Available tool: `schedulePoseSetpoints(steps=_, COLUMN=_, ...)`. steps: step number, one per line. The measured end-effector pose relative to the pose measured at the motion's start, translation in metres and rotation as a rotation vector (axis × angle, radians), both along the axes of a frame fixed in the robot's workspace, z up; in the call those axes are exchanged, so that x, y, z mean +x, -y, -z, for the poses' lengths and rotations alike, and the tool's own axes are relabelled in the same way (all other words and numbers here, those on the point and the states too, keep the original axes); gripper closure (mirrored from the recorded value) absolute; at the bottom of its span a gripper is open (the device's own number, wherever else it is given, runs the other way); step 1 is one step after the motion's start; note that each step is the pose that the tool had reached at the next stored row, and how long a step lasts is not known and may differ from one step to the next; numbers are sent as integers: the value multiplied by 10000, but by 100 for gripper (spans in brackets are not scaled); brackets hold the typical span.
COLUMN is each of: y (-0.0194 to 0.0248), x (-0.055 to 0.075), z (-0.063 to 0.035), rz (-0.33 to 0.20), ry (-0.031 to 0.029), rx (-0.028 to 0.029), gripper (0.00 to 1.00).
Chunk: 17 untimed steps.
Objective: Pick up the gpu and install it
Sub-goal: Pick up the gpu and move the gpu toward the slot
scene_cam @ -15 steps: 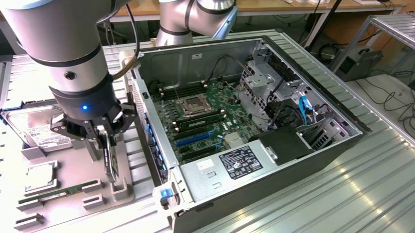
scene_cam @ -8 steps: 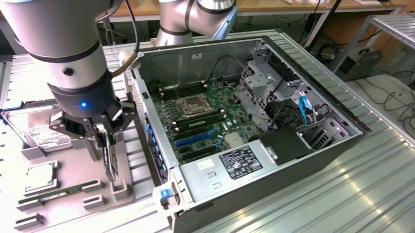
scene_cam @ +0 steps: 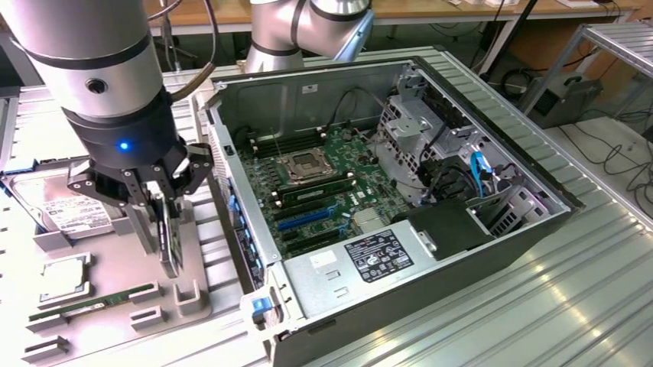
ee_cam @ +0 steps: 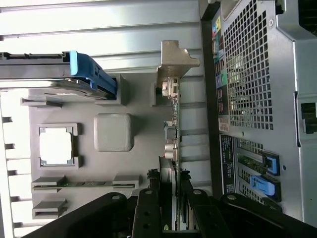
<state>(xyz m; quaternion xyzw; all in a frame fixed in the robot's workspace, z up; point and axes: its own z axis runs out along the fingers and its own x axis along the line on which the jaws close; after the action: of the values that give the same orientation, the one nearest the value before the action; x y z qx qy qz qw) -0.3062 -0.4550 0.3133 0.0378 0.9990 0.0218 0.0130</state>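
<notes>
Tool (scene_cam: 164,222) clamped on gpu (scene_cam: 171,256), card on edge over tray (scene_cam: 112,267), at its case-side edge. My worry: narrow grip lets card pivot, and bracket (ee_cam: 176,62) snags case (scene_cam: 306,99) wall.

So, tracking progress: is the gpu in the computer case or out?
Out. The gpu stands on edge in the tool's grip at the grey tray, beside the open case.

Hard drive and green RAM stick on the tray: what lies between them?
A square silver processor chip sits there, seen in the exterior and wrist views.
</notes>
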Motion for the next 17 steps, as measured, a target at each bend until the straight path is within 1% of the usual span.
schedulePoseSetpoints(steps=3, y=0, x=0, z=-57, rz=0, ry=1, rx=1, gripper=74)
schedulePoseSetpoints(steps=17, y=0, x=0, z=-90, rz=0, ry=2, rx=2, gripper=74)
